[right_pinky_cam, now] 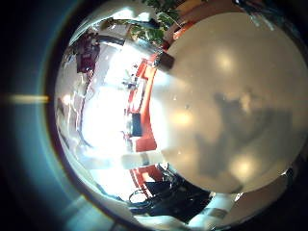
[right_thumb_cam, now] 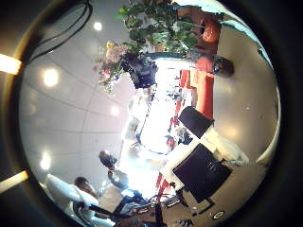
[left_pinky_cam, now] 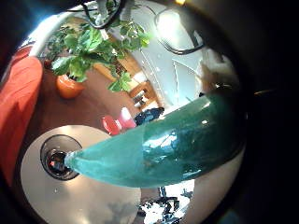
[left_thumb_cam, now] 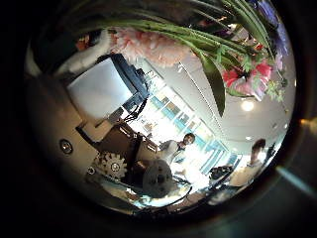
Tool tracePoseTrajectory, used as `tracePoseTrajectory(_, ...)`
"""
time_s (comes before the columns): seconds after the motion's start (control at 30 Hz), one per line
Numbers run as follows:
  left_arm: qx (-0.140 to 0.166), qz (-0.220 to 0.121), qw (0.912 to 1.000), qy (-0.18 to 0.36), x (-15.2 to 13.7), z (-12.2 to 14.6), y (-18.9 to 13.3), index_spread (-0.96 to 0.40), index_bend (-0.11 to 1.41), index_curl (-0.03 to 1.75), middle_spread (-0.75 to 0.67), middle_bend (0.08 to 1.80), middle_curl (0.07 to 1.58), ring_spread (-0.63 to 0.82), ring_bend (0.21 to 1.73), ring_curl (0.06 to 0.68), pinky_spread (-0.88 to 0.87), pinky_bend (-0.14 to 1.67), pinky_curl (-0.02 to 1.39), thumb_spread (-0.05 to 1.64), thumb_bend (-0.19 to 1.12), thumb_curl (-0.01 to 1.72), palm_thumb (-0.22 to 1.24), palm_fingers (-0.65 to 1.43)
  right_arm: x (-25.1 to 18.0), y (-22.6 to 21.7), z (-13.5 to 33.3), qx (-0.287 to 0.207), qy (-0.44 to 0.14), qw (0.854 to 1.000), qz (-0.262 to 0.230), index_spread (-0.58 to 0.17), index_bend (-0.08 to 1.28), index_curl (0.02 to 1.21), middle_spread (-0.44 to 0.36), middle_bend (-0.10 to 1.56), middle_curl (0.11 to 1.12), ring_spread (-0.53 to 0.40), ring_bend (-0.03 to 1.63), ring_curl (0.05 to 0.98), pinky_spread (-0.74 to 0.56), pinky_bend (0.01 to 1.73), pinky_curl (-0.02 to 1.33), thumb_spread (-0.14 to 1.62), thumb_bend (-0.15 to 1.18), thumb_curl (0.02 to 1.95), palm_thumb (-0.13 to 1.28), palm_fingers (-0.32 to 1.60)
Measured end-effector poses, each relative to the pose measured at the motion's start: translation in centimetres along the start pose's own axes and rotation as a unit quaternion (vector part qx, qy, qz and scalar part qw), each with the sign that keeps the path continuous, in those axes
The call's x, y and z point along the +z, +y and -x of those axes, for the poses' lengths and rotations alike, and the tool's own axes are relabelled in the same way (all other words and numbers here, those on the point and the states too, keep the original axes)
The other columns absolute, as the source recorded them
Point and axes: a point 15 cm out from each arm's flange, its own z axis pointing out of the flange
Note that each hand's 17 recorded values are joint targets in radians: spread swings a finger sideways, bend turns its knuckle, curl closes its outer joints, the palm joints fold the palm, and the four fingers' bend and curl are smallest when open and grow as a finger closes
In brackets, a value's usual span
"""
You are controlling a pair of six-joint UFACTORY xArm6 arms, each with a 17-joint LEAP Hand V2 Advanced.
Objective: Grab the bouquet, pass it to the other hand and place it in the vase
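Bouquet (left_pinky_cam: 173, 140): teal wrap is seen close against the left palm, its tip beside the vase (left_pinky_cam: 59, 161) mouth on the round table (left_pinky_cam: 84, 201); pink flowers (left_thumb_cam: 149, 45) and green stems are seen by the thumb side. Left hand (left_thumb_cam: 109, 89): finger closure cannot be told. Right hand (right_thumb_cam: 204, 156): over the table, finger state cannot be told; bouquet is seen well apart from it.

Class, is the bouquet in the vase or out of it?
Out. The right thumb view shows the bouquet held up in a hand, apart from the vase.
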Motion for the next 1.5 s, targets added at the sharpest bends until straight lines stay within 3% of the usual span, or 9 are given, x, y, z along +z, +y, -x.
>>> tracePoseTrajectory(0.47, -0.022, 0.009, 0.9997, -0.002, 1.5, 5.7, 0.0, -0.75, 0.62, 1.33, -0.59, 1.04, 1.12, -0.4, 1.55, 0.546, -0.65, 1.1, 1.15, 1.1, 0.06, 0.96, 1.07, 1.04, 0.3, 0.3, -0.1, -0.003, 0.001, 1.0, 0.006, -0.416, 0.26, 0.42, -0.116, 0.39, 0.36, -0.053, 0.75, 0.244, 0.45, 0.64, 0.27, 1.0, -0.02, 0.54, 0.76, 0.4)
tracePoseTrajectory(0.7, -0.042, -0.01, 0.9989, 0.017, 1.7, 8.1, 0.2, -0.74, 0.5, 1.34, -0.58, 1.0, 1.09, -0.42, 1.44, 0.511, -0.66, 1.06, 1.06, 1.02, -0.07, 0.84, 0.84, 0.99, 0.4, 0.5, -0.2, -0.001, 0.0, 1.0, 0.006, -0.415, 0.25, 0.42, -0.131, 0.38, 0.36, -0.065, 0.73, 0.227, 0.45, 0.61, 0.24, 1.0, -0.02, 0.54, 0.76, 0.43)
tracePoseTrajectory(0.77, -0.045, -0.006, 0.9987, 0.022, 1.8, 8.6, 0.7, -0.73, 0.43, 1.32, -0.57, 0.98, 1.07, -0.44, 1.34, 0.494, -0.67, 0.99, 1.01, 1.0, -0.09, 0.78, 0.71, 0.82, 0.4, 0.6, -0.2, -0.001, 0.0, 1.0, 0.006, -0.414, 0.24, 0.42, -0.143, 0.38, 0.36, -0.068, 0.73, 0.225, 0.45, 0.6, 0.23, 1.0, -0.02, 0.54, 0.76, 0.45)
tracePoseTrajectory(0.8, -0.047, -0.002, 0.9986, 0.025, 1.9, 8.8, 1.1, -0.71, 0.41, 1.31, -0.56, 0.96, 1.06, -0.42, 1.23, 0.476, -0.64, 0.83, 0.99, 0.99, -0.11, 0.74, 0.61, 0.48, 0.4, 0.6, -0.2, -0.001, 0.0, 1.0, 0.006, -0.414, 0.24, 0.42, -0.147, 0.38, 0.36, -0.069, 0.73, 0.222, 0.45, 0.59, 0.22, 1.0, -0.02, 0.54, 0.76, 0.45)
tracePoseTrajectory(0.83, -0.047, 0.004, 0.9984, 0.03, 2.0, 8.9, 1.6, -0.67, 0.4, 1.29, -0.51, 0.91, 1.04, -0.31, 1.12, 0.482, -0.49, 0.58, 0.98, 0.98, -0.12, 0.69, 0.51, 0.01, 0.4, 0.6, -0.2, -0.001, 0.0, 1.0, 0.006, -0.415, 0.24, 0.42, -0.151, 0.38, 0.36, -0.07, 0.72, 0.22, 0.45, 0.59, 0.22, 1.0, -0.02, 0.53, 0.76, 0.46)
tracePoseTrajectory(0.9, -0.052, 0.021, 0.9973, 0.047, 2.2, 9.0, 2.7, -0.53, 0.21, 1.19, -0.25, 0.55, 0.94, -0.03, 0.99, 0.39, -0.21, 0.43, 0.91, 0.95, -0.13, 0.61, 0.31, -0.4, 0.5, 0.7, -0.3, 0.0, -0.001, 1.0, 0.007, -0.412, 0.24, 0.42, -0.158, 0.39, 0.36, -0.077, 0.72, 0.218, 0.45, 0.58, 0.21, 1.0, -0.02, 0.53, 0.76, 0.47)
tracePoseTrajectory(1.1, -0.093, 0.049, 0.9926, 0.061, 0.7, 12.1, 5.5, -0.17, 0.02, 0.87, 0.3, 0.21, 0.66, 0.38, 0.74, 0.231, 0.34, 0.23, 0.68, 0.91, -0.06, 0.47, 0.08, -0.32, 0.6, 0.9, -0.4, 0.002, -0.003, 1.0, 0.007, -0.414, 0.25, 0.43, -0.144, 0.4, 0.37, -0.096, 0.73, 0.213, 0.45, 0.54, 0.18, 0.99, -0.02, 0.53, 0.76, 0.51)
tracePoseTrajectory(1.27, -0.099, 0.022, 0.9938, 0.048, -2.2, 13.6, 5.3, -0.02, 0.04, 0.64, 0.48, 0.16, 0.53, 0.49, 0.64, 0.193, 0.52, 0.18, 0.56, 0.89, -0.04, 0.41, 0.05, -0.25, 0.6, 0.9, -0.3, 0.0, -0.002, 1.0, 0.008, -0.413, 0.26, 0.44, -0.147, 0.39, 0.37, -0.104, 0.73, 0.206, 0.46, 0.52, 0.16, 0.99, -0.02, 0.53, 0.76, 0.54)
tracePoseTrajectory(1.5, -0.101, -0.001, 0.9947, 0.02, -6.0, 13.4, 3.6, 0.05, 0.08, 0.43, 0.55, 0.16, 0.41, 0.55, 0.57, 0.177, 0.58, 0.18, 0.46, 0.88, -0.03, 0.37, 0.05, -0.2, 0.6, 0.9, 0.1, -0.005, 0.001, 1.0, 0.007, -0.414, 0.27, 0.46, -0.159, 0.39, 0.38, -0.124, 0.72, 0.198, 0.46, 0.51, 0.13, 0.99, -0.02, 0.53, 0.76, 0.57)
